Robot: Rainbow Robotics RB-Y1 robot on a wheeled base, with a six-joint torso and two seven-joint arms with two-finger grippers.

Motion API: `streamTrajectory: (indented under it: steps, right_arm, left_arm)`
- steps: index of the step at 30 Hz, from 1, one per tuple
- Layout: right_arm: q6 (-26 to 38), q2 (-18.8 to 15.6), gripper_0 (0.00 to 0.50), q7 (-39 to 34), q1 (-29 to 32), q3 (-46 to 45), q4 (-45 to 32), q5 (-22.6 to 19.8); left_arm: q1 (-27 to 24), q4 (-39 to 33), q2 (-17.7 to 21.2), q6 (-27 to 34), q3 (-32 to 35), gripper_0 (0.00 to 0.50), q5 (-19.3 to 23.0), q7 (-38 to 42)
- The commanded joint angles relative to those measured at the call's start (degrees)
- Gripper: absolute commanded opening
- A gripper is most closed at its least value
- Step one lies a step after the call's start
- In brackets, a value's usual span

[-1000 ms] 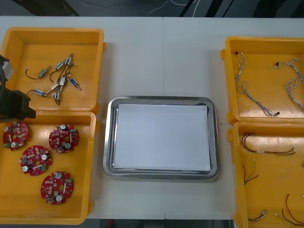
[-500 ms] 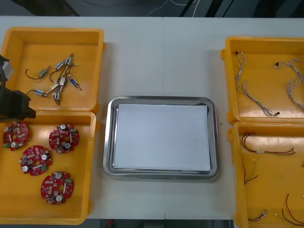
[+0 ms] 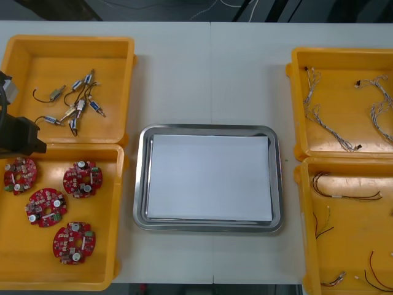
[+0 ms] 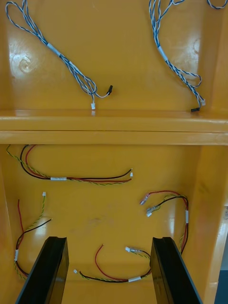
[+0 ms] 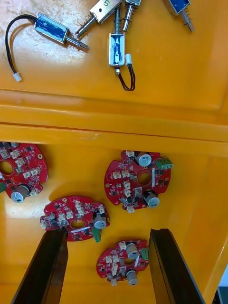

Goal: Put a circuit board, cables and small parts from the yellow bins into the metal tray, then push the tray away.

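Observation:
My left gripper [image 5: 107, 233] is open over the near-left yellow bin [image 3: 118, 215]. A round red circuit board [image 5: 122, 261] lies between its fingers, with two more boards [image 5: 137, 179] [image 5: 76, 219] just beyond. In the front view the left arm [image 3: 21, 136] hangs over the wall between the two left bins, beside several circuit boards [image 3: 81, 179]. My right gripper [image 4: 109, 241] is open above the near-right bin, with a red and yellow cable [image 4: 111, 274] between its fingers. The metal tray [image 3: 209, 129], white inside, sits in the middle with nothing in it.
Small metal parts [image 3: 73, 104] [image 5: 116, 47] lie in the far-left bin [image 3: 67, 40]. Twisted blue and white cables [image 3: 319, 117] [image 4: 71, 71] fill the far-right bin [image 3: 295, 104]. Black, red and yellow cables [image 3: 344, 194] [image 4: 85, 179] lie in the near-right bin [image 3: 301, 233].

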Motion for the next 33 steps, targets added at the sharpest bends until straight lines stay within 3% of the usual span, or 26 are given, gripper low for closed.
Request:
streamTrajectory:
  steps: [1,33]
  right_arm:
    - [-0.57,0.1,0.5,-2.69,0.54,-1.83,-1.43,0.44]
    - [-0.57,0.1,0.5,-2.69,0.54,-1.83,-1.43,0.44]
  left_arm:
    - [-1.5,-0.41,1.47,-0.53,-0.48,0.5,0.45,-2.92]
    - [-1.5,-0.41,1.47,-0.53,-0.48,0.5,0.45,-2.92]
